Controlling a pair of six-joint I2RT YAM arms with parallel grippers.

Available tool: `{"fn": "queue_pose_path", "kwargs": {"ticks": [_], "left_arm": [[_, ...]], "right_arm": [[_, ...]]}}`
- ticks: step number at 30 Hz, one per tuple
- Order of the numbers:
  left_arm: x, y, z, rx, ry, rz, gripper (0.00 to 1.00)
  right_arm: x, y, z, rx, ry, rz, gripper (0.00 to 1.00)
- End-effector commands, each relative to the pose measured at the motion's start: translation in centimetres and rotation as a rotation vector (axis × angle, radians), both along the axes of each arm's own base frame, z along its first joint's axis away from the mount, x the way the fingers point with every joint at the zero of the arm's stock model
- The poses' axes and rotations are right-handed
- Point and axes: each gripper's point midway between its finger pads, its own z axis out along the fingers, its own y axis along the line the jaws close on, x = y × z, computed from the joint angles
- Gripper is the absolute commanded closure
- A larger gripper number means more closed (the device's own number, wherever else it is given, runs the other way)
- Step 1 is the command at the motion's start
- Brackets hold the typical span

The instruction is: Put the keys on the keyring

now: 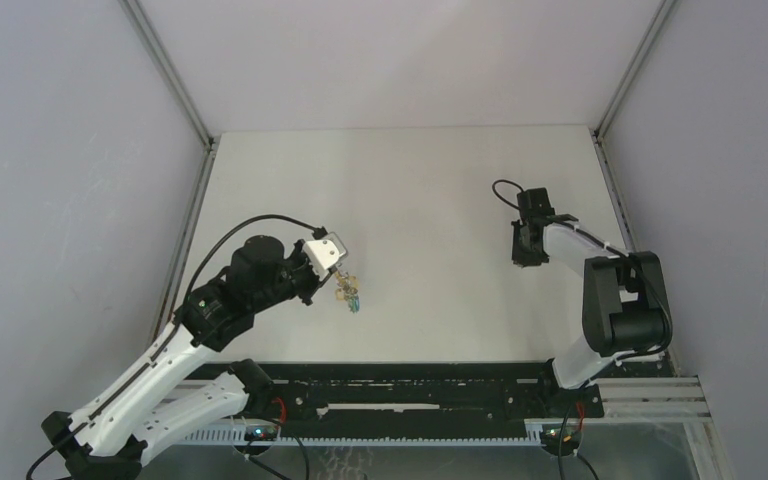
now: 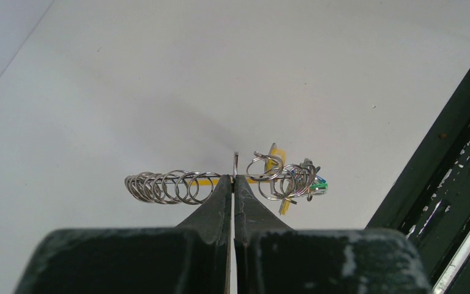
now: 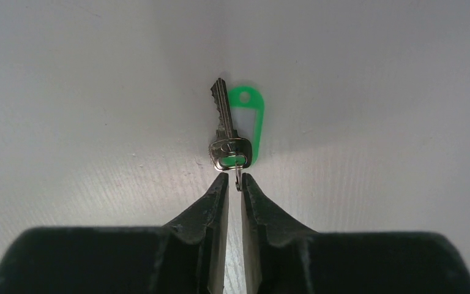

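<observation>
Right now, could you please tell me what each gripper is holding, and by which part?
Left gripper pinches the keyring mid-wire. Right gripper straddles the small ring of the key; grip unclear.

the keyring (image 2: 171, 185) is bright polished metal wire, its tags (image 2: 275, 160) smooth yellow plastic. the key (image 3: 223, 113) is dull silvery metal, its tag (image 3: 254, 98) smooth green plastic round a pale insert (image 3: 245, 125). the table (image 3: 67, 122) is matt white, faintly grained.

Silvery keyring (image 2: 171, 185) with yellow tags (image 2: 275, 160); silver key (image 3: 223, 119), green tag (image 3: 249, 122); white table (image 1: 410, 180).
</observation>
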Motion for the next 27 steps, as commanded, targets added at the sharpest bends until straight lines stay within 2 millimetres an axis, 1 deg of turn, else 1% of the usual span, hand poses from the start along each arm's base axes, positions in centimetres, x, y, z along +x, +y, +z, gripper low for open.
{"fn": "queue_pose_path", "kwargs": {"ticks": [1,2,5,7,10,12,14,16,17,20,22,24,26,27], "left_arm": [[0.6,-0.6,1.0,-0.05,-0.04,-0.004,1.0],[0.5,-0.6,1.0,-0.051,-0.039,-0.006,1.0],[0.5,-0.7,1.0,-0.052,-0.041,-0.007,1.0],[0.5,-0.6,1.0,-0.053,-0.042,-0.007,1.0],[0.6,-0.5,1.1,-0.051,-0.045,-0.002,1.0],[0.6,-0.4,1.1,-0.05,-0.051,0.006,1.0],[0.8,-0.1,1.2,-0.048,-0.058,0.017,1.0],[0.9,0.1,1.3,-0.049,-0.066,0.028,1.0],[0.9,0.2,1.5,-0.053,-0.074,0.035,1.0],[1.1,0.6,1.9,-0.063,-0.09,0.052,1.0],[1.2,0.9,2.1,-0.071,-0.1,0.062,1.0],[1.2,1.1,2.3,-0.076,-0.111,0.075,1.0],[1.3,1.4,2.4,-0.079,-0.119,0.09,1.0],[1.4,1.6,2.5,-0.08,-0.126,0.099,1.0]], "right_arm": [[1.1,-0.3,0.5,-0.015,-0.025,0.007,0.88],[1.1,-0.3,0.4,-0.014,-0.023,0.007,0.89],[1.1,-0.3,0.6,-0.015,-0.026,0.013,0.96],[1.0,0.1,0.8,-0.008,-0.026,0.03,1.0],[0.9,1.2,1.4,-0.013,-0.041,0.079,1.0],[0.8,2.7,1.8,-0.013,-0.053,0.136,1.0],[0.7,4.4,2.4,-0.025,-0.07,0.205,1.0],[0.3,6.6,3.0,-0.038,-0.09,0.29,1.0],[-0.1,8.2,3.2,-0.041,-0.102,0.35,1.0],[-1.0,12.0,4.2,-0.05,-0.14,0.516,1.0],[-2.2,14.8,5.0,-0.05,-0.167,0.659,1.0],[-3.8,17.2,5.6,-0.036,-0.179,0.789,1.0],[-5.5,18.7,6.2,-0.025,-0.187,0.887,1.0],[-6.4,19.2,6.5,-0.019,-0.19,0.926,1.0]]}}
